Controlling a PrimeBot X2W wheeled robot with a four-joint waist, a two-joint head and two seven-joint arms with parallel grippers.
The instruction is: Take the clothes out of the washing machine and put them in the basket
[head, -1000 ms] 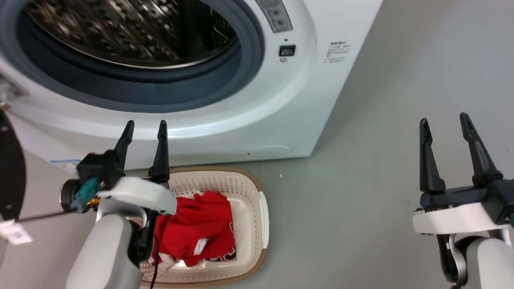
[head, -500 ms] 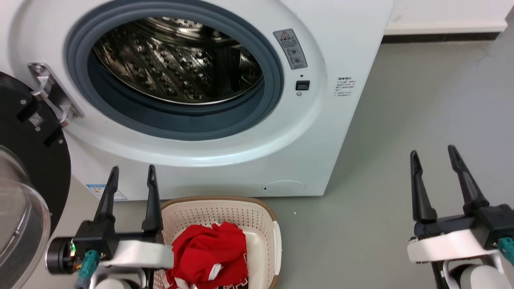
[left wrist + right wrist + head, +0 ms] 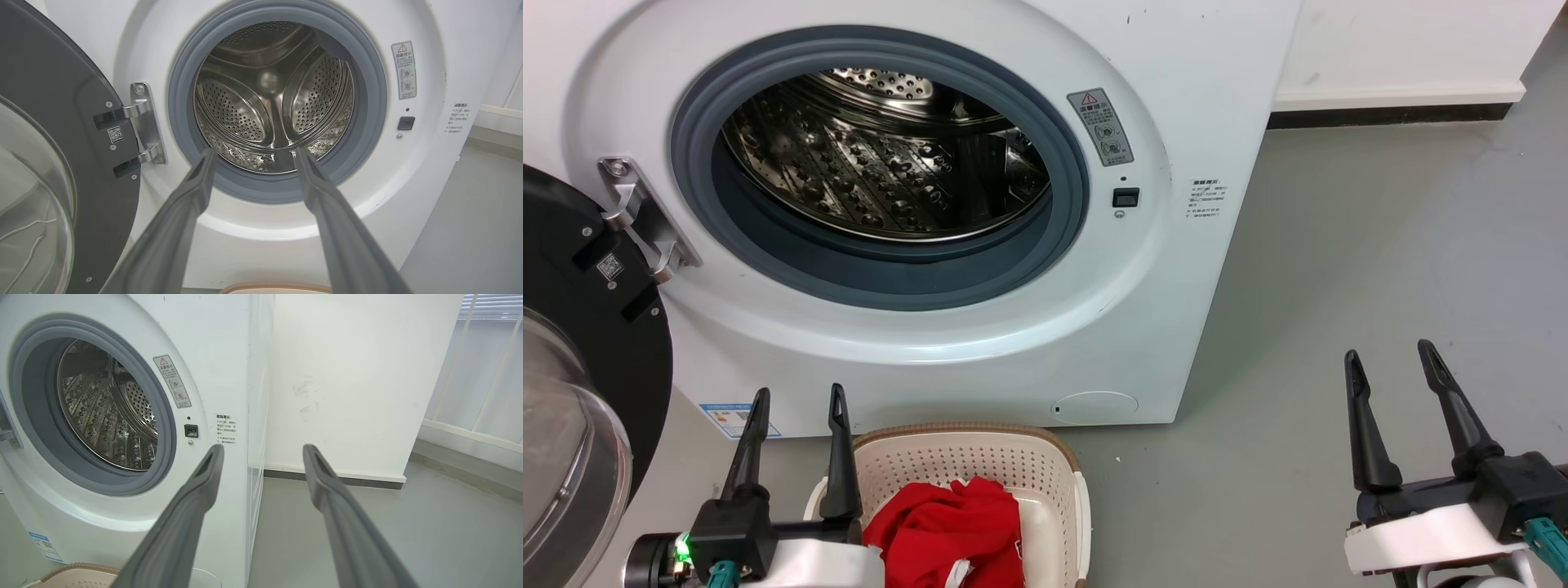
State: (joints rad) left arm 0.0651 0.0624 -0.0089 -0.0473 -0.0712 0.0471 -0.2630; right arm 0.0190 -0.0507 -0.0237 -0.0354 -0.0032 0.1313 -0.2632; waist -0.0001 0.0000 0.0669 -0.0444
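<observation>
Head view: clothes (image 3: 939, 531) are lying in the basket (image 3: 980, 465) before the washer (image 3: 1192, 65); left gripper (image 3: 799, 390) and right gripper (image 3: 1388, 349) are holding their fingers apart.

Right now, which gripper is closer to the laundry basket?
Left. The left gripper sits right by the left rim of the basket, fingers open and empty. The right gripper is well off to the basket's right, above the grey floor, also open.
</observation>
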